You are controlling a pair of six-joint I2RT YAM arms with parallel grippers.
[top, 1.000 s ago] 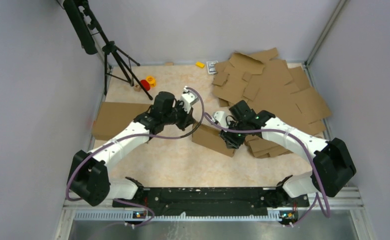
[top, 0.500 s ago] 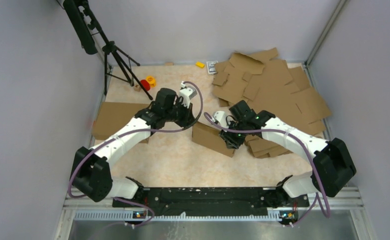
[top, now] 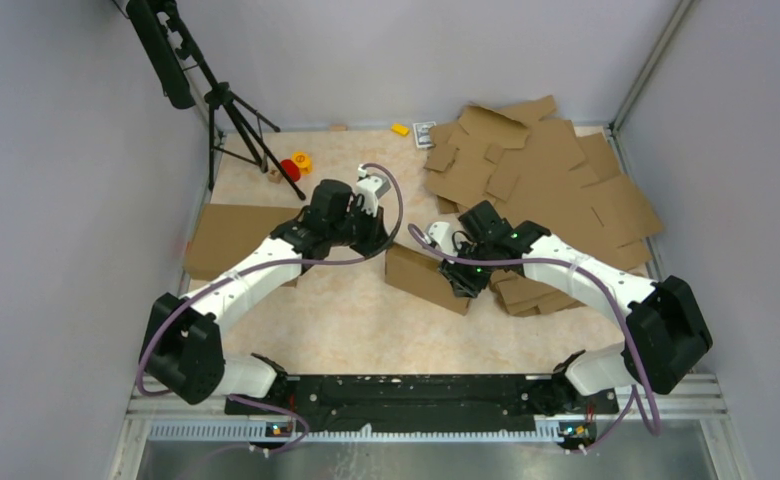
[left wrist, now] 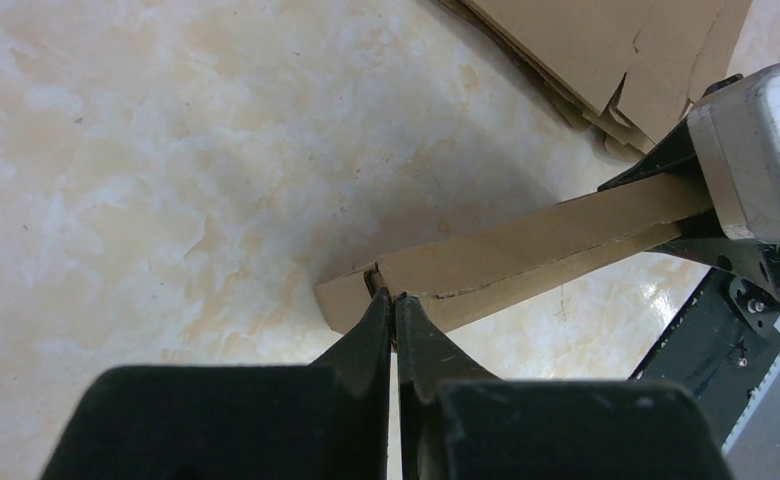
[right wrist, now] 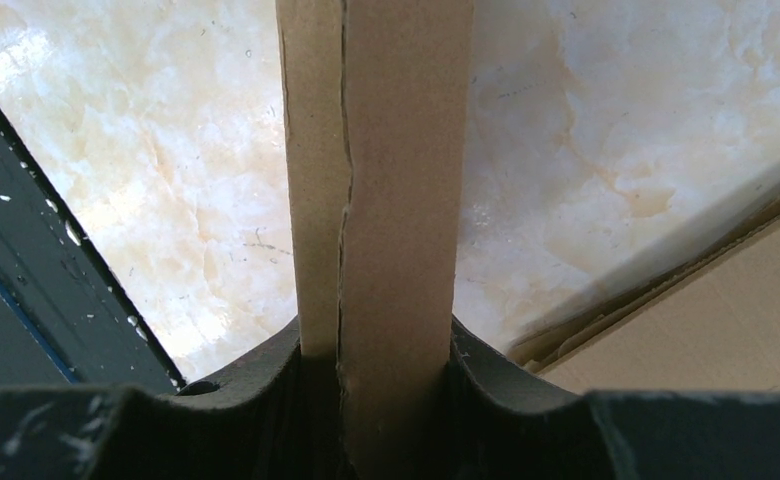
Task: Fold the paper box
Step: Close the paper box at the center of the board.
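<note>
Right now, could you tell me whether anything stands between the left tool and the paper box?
Nothing visible does: the left tool, tips closed, touches the paper box at its end, while the right tool clamps it.

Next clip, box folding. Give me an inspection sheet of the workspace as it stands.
Surface: marbled beige tabletop, glossy.
Job's things: brown corrugated cardboard box, partly folded, mid-table between the arms.
Clutter: pile of flat cardboard blanks far right; flat cardboard sheet at left; small red round piece and small yellow block near the far edge.
Pincers: left pincer shut, tips at the box's end corner; right pincer shut on the box's folded wall.
Cables: purple cables looped along both arms.
Surroundings: black tripod far left; grey walls.
</note>
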